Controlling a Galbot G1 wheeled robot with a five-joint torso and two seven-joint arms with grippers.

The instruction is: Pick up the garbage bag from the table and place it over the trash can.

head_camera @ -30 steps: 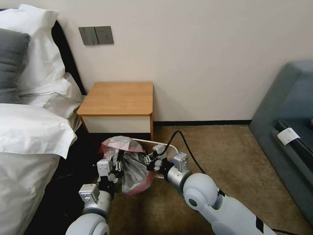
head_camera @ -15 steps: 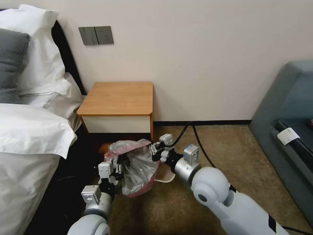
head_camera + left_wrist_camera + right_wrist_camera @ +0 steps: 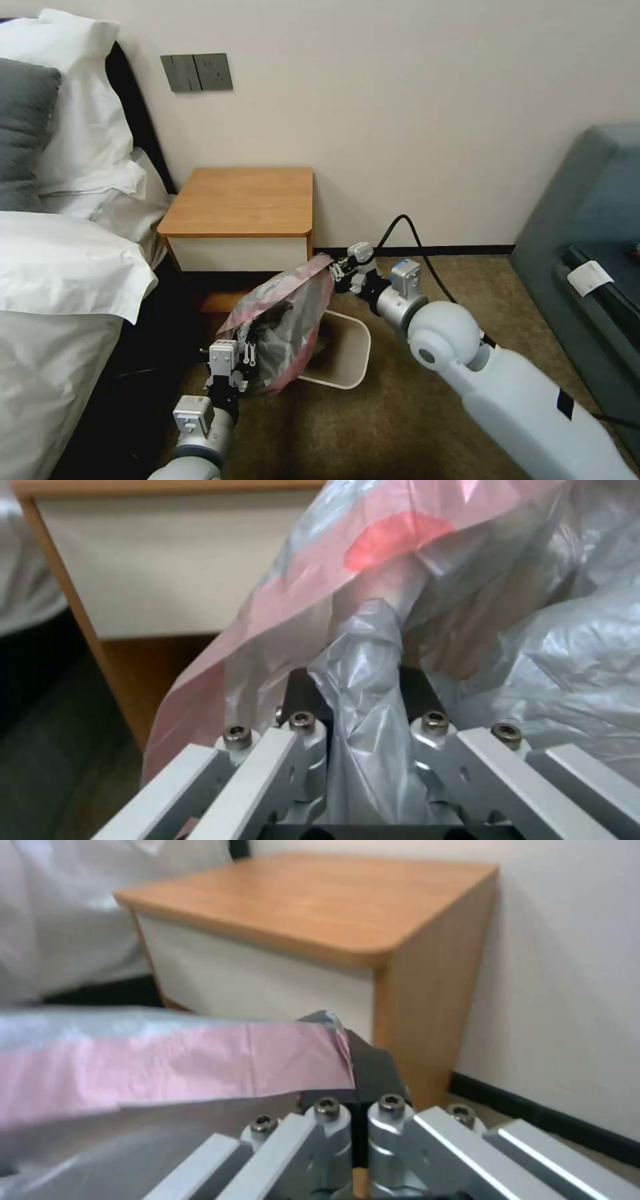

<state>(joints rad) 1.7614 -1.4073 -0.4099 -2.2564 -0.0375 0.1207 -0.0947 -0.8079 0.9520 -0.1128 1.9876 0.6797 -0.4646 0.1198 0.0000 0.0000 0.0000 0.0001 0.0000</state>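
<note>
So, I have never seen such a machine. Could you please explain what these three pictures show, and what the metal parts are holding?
This is a wheeled robot with two arms. The wide picture comes from a camera on its head, looking down at a bedroom floor. The two close pictures come from cameras on its wrists.

The left gripper and the right gripper each have their jaws shut on the garbage bag, a thin grey bag with a pink rim, stretched between them. Below it on the carpet stands the trash can, partly covered by the bag. Behind is the table, a small wooden nightstand beside the bed.
</note>
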